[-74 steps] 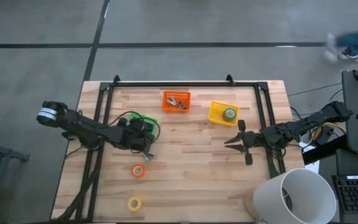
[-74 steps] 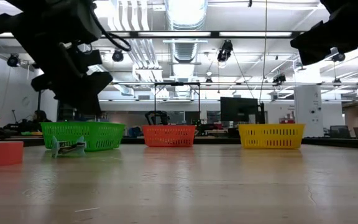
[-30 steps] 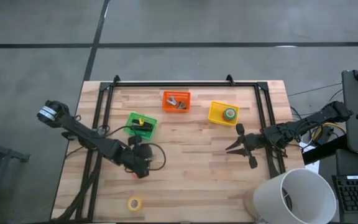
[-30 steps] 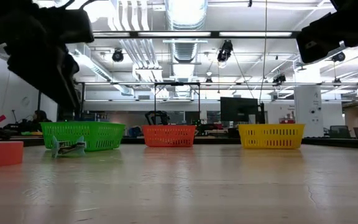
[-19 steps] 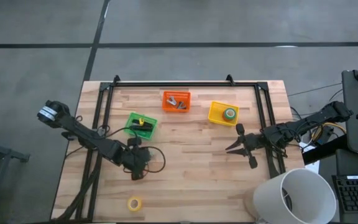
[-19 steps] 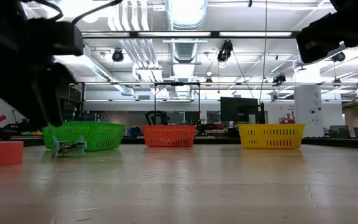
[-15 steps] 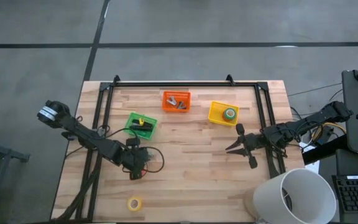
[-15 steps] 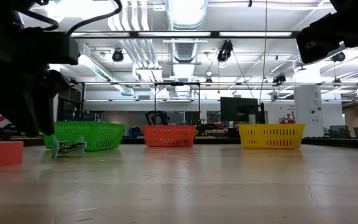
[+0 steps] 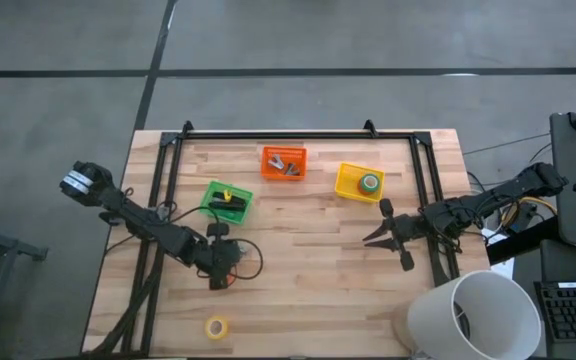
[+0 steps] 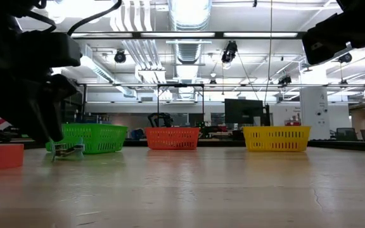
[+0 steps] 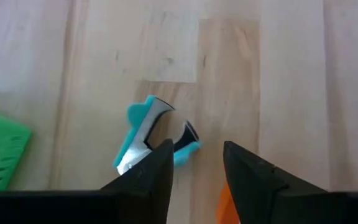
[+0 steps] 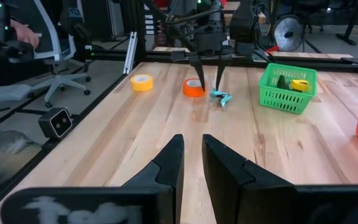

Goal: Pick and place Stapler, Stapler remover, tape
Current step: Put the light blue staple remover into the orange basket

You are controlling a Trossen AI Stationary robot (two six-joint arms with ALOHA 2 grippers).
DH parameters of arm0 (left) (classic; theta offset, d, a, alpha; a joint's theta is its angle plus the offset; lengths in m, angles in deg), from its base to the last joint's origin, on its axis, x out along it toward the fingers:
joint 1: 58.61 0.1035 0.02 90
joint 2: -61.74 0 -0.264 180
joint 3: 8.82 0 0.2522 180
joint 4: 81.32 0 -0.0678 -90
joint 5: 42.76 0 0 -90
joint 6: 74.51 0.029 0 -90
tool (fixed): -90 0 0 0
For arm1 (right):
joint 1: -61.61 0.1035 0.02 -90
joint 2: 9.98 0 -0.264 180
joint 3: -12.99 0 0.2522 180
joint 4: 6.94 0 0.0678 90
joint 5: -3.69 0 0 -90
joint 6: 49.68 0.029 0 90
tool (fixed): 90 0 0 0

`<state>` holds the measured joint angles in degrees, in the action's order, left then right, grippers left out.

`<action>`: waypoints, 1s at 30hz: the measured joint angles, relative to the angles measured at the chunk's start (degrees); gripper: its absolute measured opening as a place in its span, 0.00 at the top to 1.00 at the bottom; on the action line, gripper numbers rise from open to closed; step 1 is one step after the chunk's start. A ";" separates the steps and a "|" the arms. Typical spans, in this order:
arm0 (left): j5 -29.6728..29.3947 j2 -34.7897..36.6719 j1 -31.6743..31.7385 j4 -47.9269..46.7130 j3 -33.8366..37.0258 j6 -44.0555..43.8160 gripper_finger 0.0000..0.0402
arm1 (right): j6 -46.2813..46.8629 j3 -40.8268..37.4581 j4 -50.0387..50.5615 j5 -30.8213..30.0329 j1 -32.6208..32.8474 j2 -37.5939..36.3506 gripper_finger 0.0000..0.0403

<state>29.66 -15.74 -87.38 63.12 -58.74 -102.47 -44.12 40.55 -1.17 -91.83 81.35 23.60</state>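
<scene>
Left pincer (image 11: 196, 158) is open, fingers above and to one side of the teal remover (image 11: 149, 132) lying on the counter (image 9: 308, 280) beside the orange tape (image 12: 194, 87), apparently set for the grab, arm stretched low from the left edge, while the right pincer (image 12: 191, 160) waits narrowly parted.

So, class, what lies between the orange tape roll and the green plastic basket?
A small teal staple remover, seen in the right wrist view between the orange tape roll and the green plastic basket.
</scene>
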 joint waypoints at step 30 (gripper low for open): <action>-1.54 0.13 0.11 0.40 2.45 11.55 0.88 | -0.02 0.00 0.00 0.00 -0.02 0.00 0.87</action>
<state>28.12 -15.61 -87.28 63.52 -56.29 -90.93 -44.14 40.55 -1.17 -91.83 81.34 23.60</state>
